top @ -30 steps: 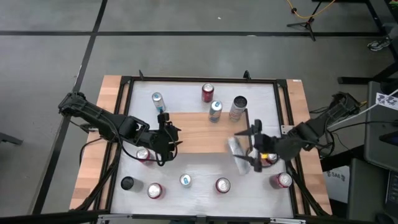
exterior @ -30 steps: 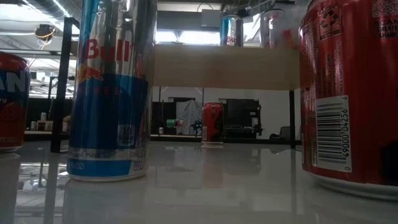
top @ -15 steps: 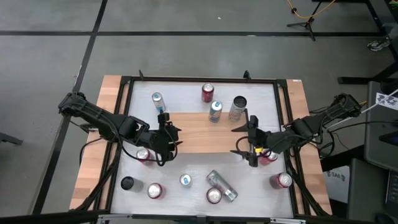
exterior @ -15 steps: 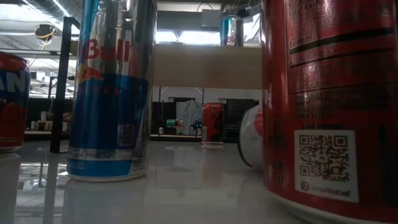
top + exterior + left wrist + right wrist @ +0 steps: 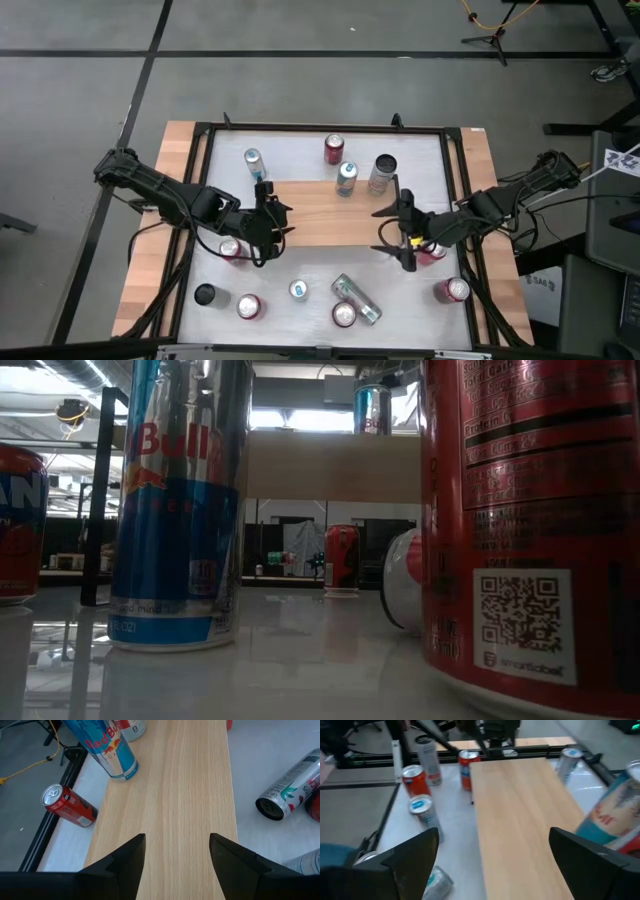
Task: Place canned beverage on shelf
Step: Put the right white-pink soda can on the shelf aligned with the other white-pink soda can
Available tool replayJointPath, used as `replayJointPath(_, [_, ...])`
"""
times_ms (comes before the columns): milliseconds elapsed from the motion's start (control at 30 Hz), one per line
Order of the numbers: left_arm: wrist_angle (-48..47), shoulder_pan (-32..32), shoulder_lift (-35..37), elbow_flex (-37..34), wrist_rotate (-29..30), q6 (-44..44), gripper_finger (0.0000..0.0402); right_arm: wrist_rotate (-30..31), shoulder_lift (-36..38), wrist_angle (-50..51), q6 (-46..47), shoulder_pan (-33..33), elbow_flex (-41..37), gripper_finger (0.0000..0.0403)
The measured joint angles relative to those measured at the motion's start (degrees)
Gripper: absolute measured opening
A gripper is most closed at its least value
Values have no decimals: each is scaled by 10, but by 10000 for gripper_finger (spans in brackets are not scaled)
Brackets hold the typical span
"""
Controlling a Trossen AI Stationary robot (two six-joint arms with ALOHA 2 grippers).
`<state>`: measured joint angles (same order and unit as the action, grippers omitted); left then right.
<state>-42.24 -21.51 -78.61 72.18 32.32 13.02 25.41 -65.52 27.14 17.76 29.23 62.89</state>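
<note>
Silver, and lying on its side near the table's (image 5: 452, 170) front edge, the fallen can (image 5: 357, 299) is found touching an upright red-topped can (image 5: 343, 314). A second ago it was tilted at the right gripper (image 5: 397, 228); it has since dropped clear, so the placement is judged failed and a re-grasp is needed. The right gripper is now seen spread wide and empty at the shelf's (image 5: 320, 225) right end. The left gripper (image 5: 268, 213) is held partly parted, empty, at the shelf's left end. Two cans (image 5: 346, 178) are seen at the shelf's rear edge. No can's contents can be judged.
</note>
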Motion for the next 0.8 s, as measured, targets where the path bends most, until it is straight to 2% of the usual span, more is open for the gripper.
replayJointPath(167, [0,0,0,0,0,0,211,-48,0,0,11,0,0,369])
replayJointPath(333, [0,0,0,0,0,0,211,-98,-2,-1,101,0,0,369])
replayJointPath(533, [-1,0,0,0,0,4,211,-101,-30,-7,184,26,0,369])
replayJointPath(800, [-1,0,0,0,0,4,211,-93,-89,-46,307,103,0,369])
